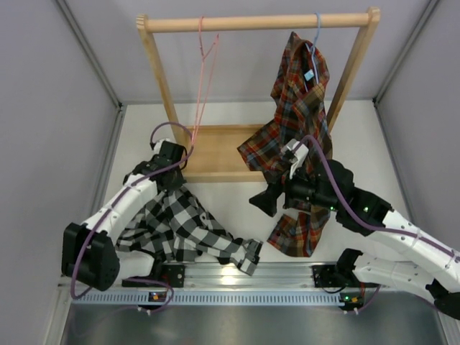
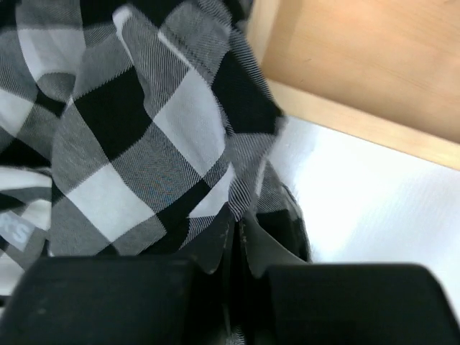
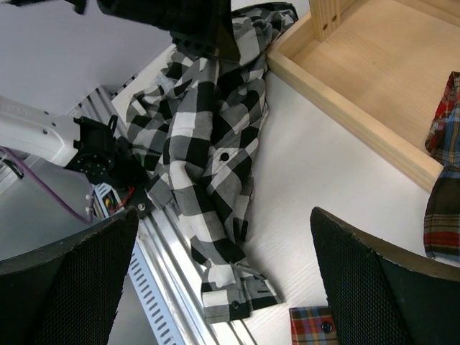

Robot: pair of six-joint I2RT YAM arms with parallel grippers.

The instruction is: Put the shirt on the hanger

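The black-and-white check shirt [image 1: 180, 223] lies crumpled on the table at the front left, one sleeve trailing over the front rail. My left gripper [image 1: 172, 176] is at the shirt's far edge, beside the wooden base. In the left wrist view the jaws [image 2: 241, 230] are pinched together on a fold of the shirt [image 2: 165, 129]. The pink wire hanger [image 1: 203, 86] hangs from the rack's rod, above and behind the left gripper. My right gripper [image 1: 264, 200] hovers mid-table, open, with nothing between its fingers [image 3: 359, 287]. The shirt [image 3: 208, 144] shows below it.
A wooden rack [image 1: 259, 23] with a shallow base tray [image 1: 215, 151] stands at the back. A red, orange and blue plaid shirt [image 1: 302, 93] hangs from it on a light blue hanger and drapes down behind my right arm. An aluminium rail [image 1: 287, 277] runs along the front edge.
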